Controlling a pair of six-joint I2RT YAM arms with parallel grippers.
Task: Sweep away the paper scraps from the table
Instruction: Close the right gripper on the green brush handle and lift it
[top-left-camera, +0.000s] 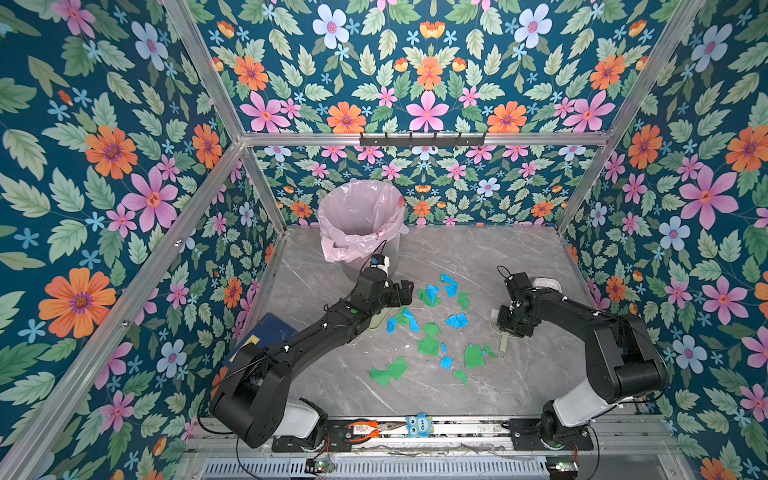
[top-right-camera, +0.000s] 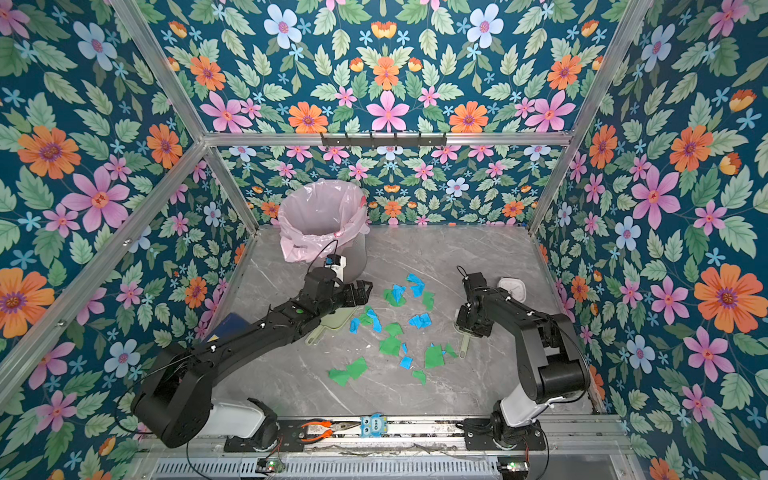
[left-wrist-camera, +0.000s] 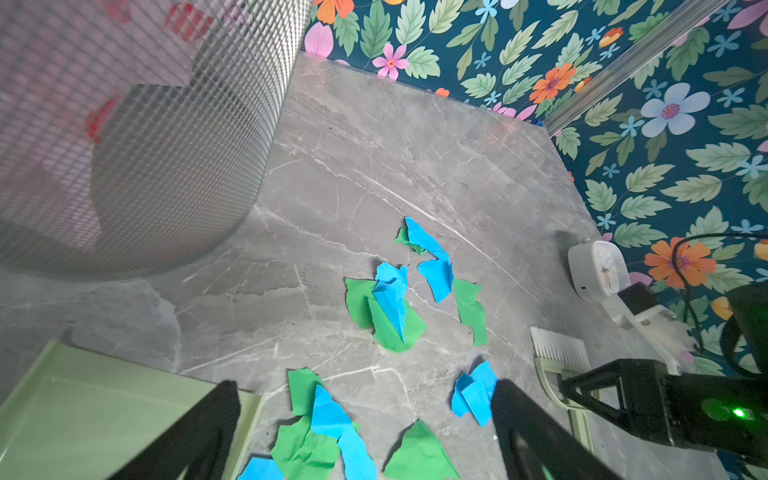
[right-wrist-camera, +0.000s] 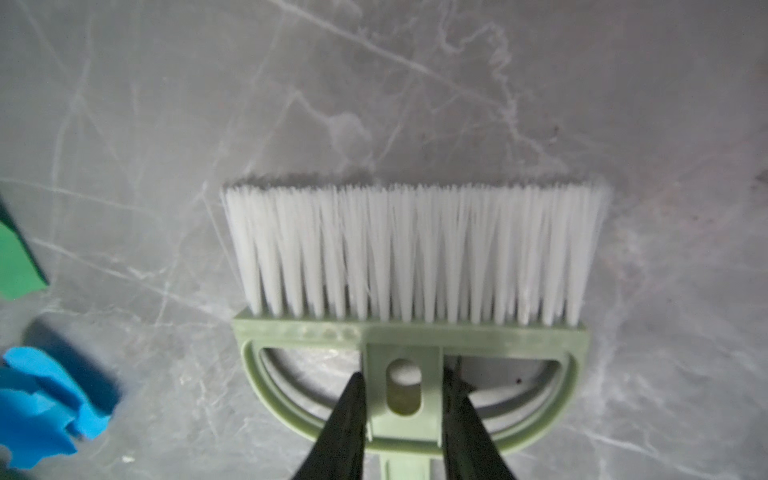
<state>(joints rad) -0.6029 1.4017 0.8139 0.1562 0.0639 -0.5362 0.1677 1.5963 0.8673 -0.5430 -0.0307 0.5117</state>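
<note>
paper scraps (top-left-camera: 428, 345) — green and blue, torn, flat — lie scattered over the middle of the table (top-left-camera: 478, 249), all on the marble, some overlapping in small heaps. in both top views the scatter sits between the dustpan (top-right-camera: 332, 322) on the left and the brush (top-left-camera: 503, 345) on the right. one blue scrap lies just beside the dustpan's lip, one green scrap just beside the brush handle. right gripper (right-wrist-camera: 403, 376) is down at the brush, jaws closed on the centre stem of the brush head, one finger against each side. the brush lies flat on the table, its white bristles pointing over bare marble. two scraps show at the edge of that wrist view, apart from the bristles. left gripper (left-wrist-camera: 365, 383) is spread wide and holds nothing — in its wrist view one finger stands over the corner of the dustpan, the other over a blue scrap, with more scraps on the table between them. mesh waste bin (top-left-camera: 361, 216) with a pink liner stands at the back left of the table, beyond the left gripper. small white clock (left-wrist-camera: 596, 270) stands near the right wall, behind the right arm.
</note>
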